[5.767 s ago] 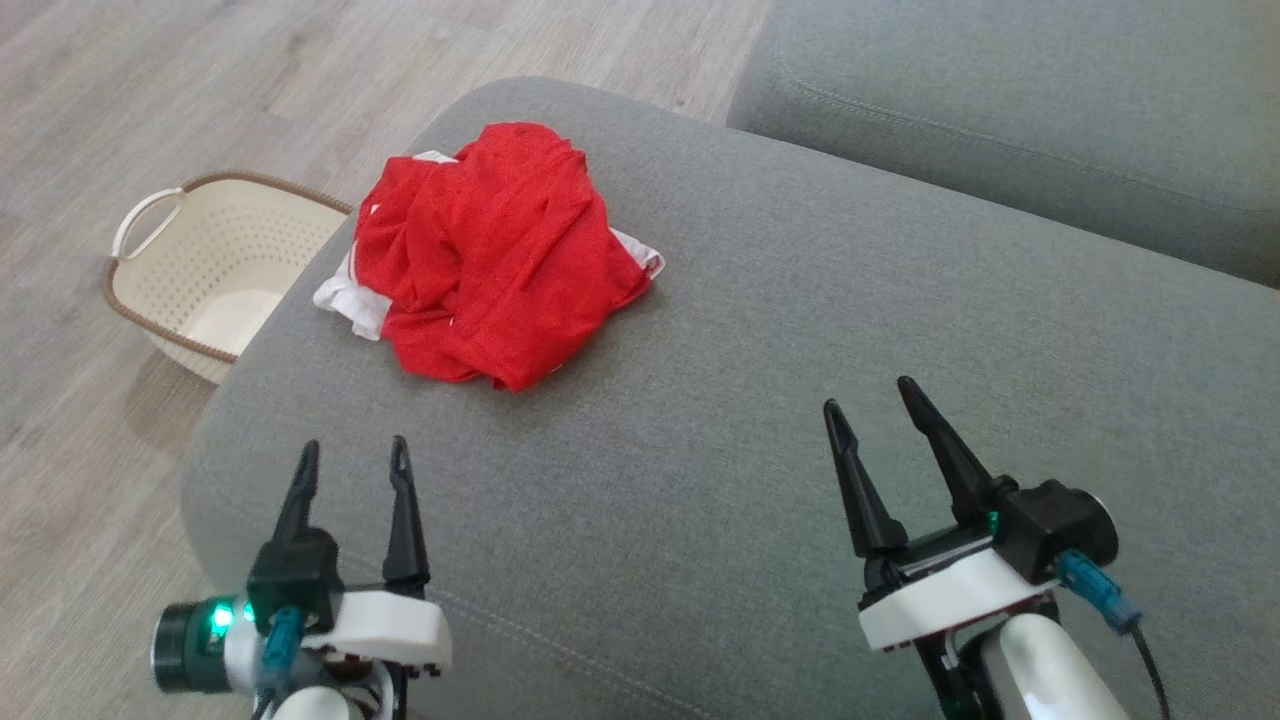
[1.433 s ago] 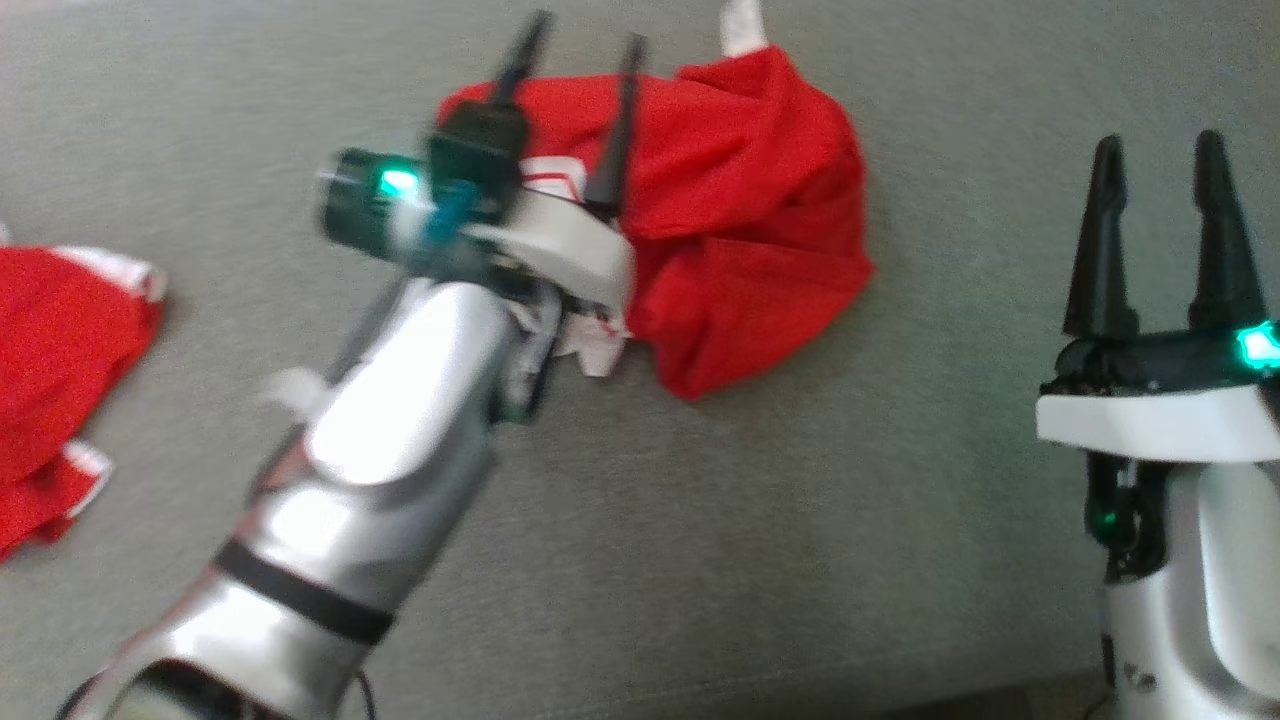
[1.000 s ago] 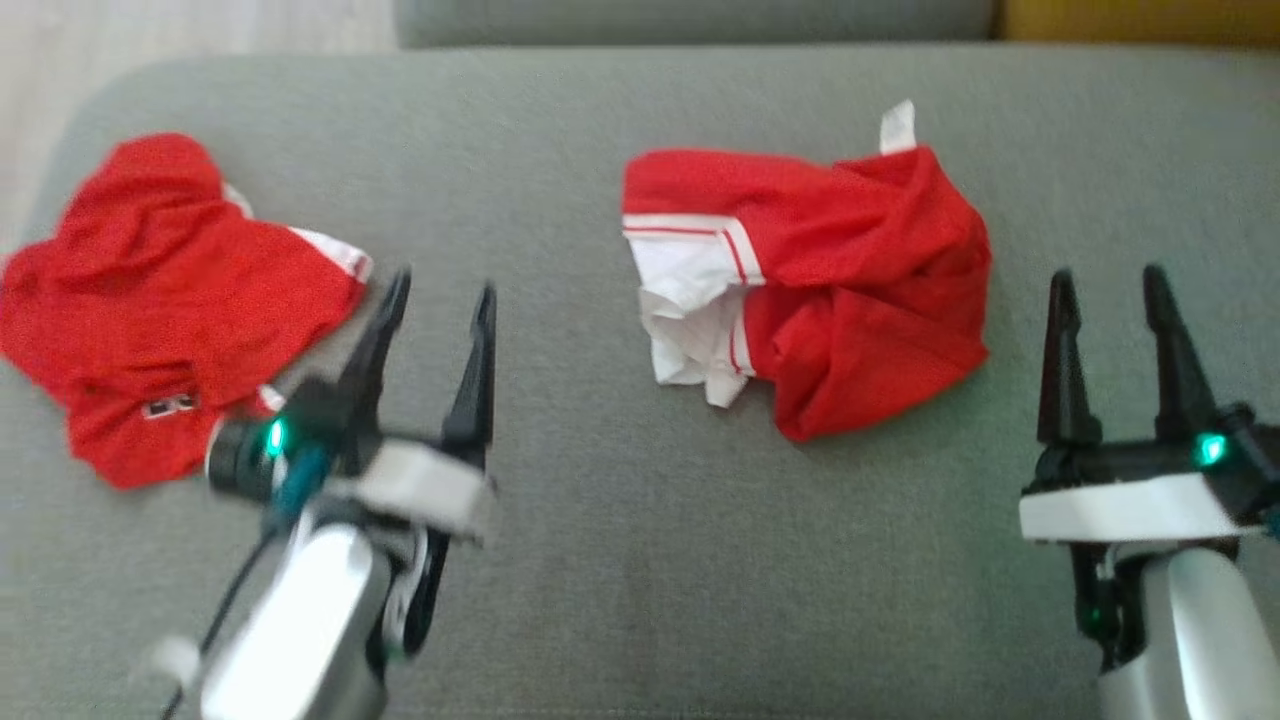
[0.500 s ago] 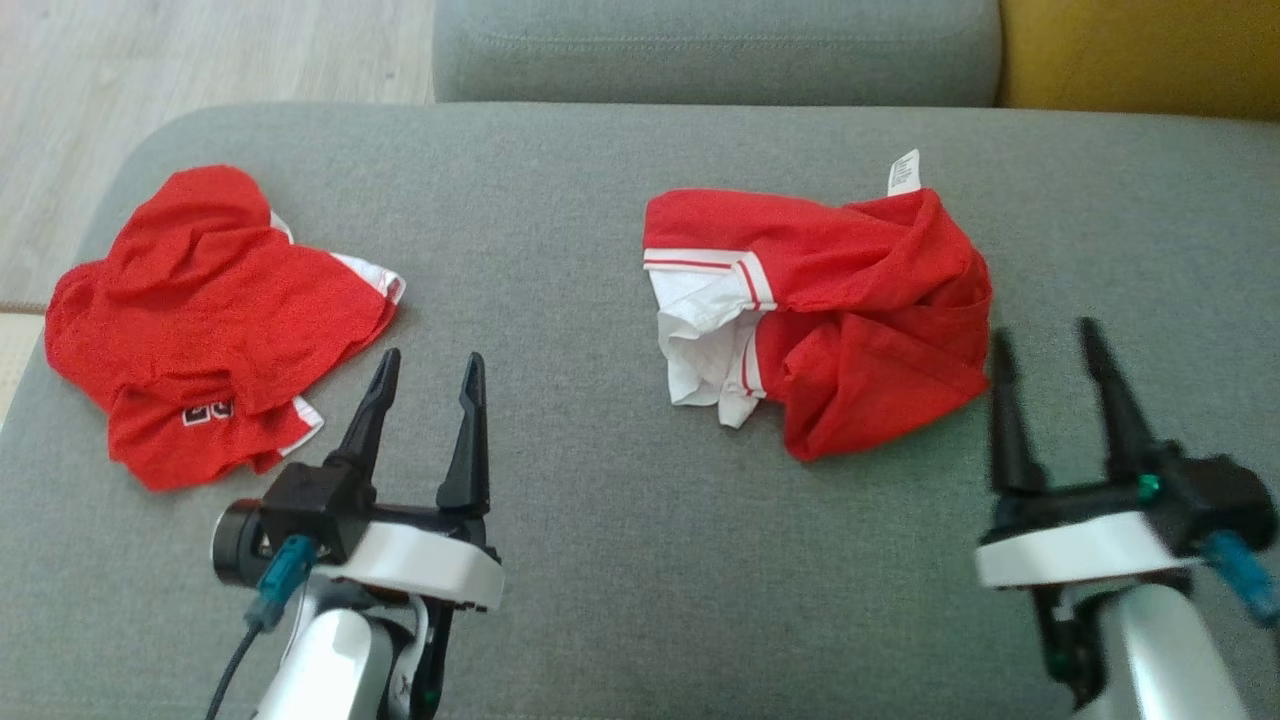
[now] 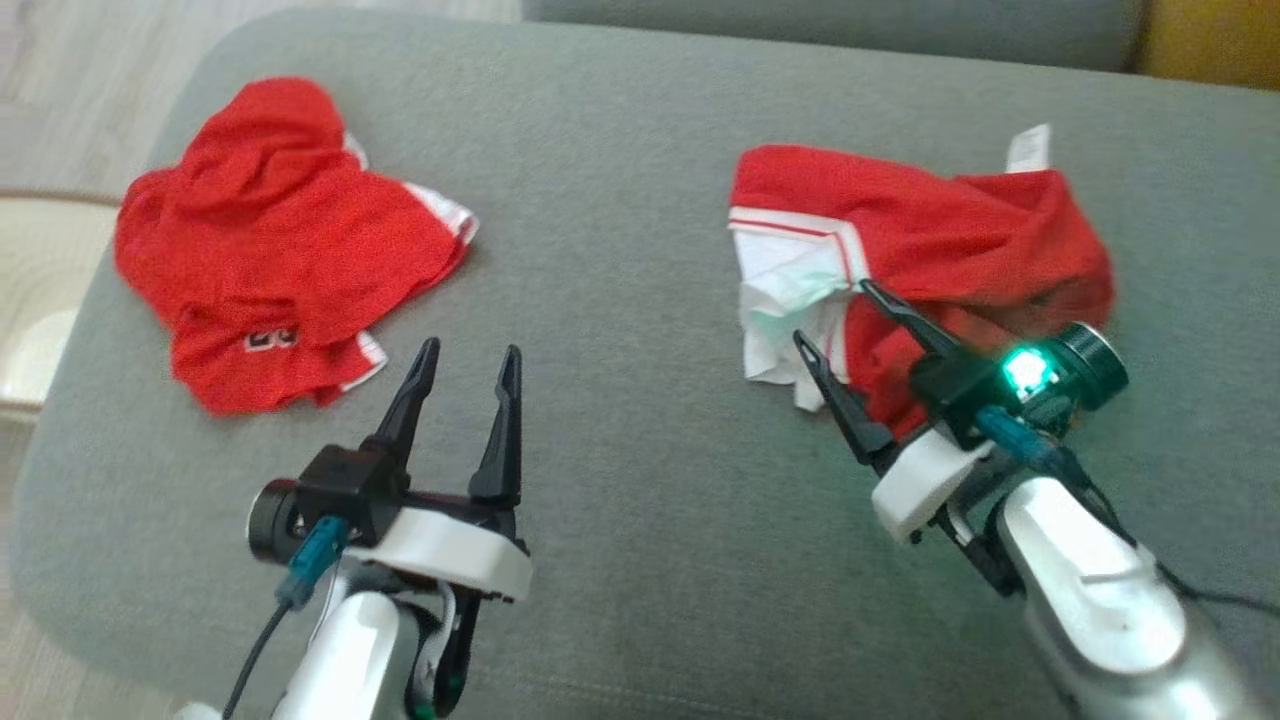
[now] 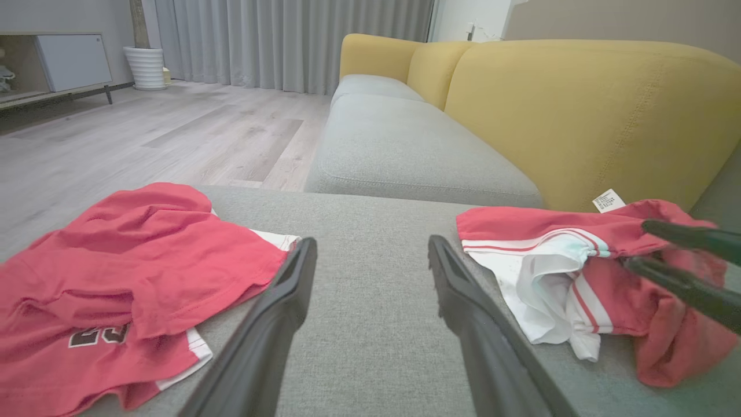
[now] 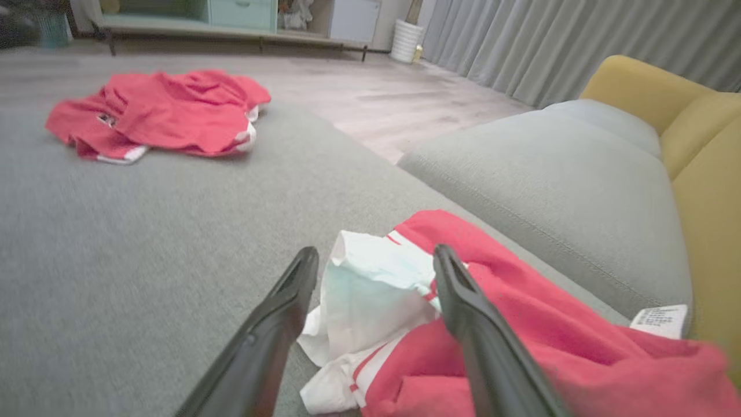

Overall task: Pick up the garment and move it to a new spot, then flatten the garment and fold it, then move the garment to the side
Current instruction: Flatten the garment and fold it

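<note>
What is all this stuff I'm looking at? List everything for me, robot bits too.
crumpled garment: one, red with white lining, right side of the cushion
numbered garment: one, red with white trim, left side of the cushion
seat cushion: one, grey, under both garments
sofa back: one, yellow, behind the cushion
basket: one, cream, on the floor left of the cushion
floor: one, pale wood, beyond the sofa
curtains: one set, grey, far wall
left claw: one, dark, open, above bare cushion
right claw: one, dark, open, fingers astride the crumpled garment's white part
</note>
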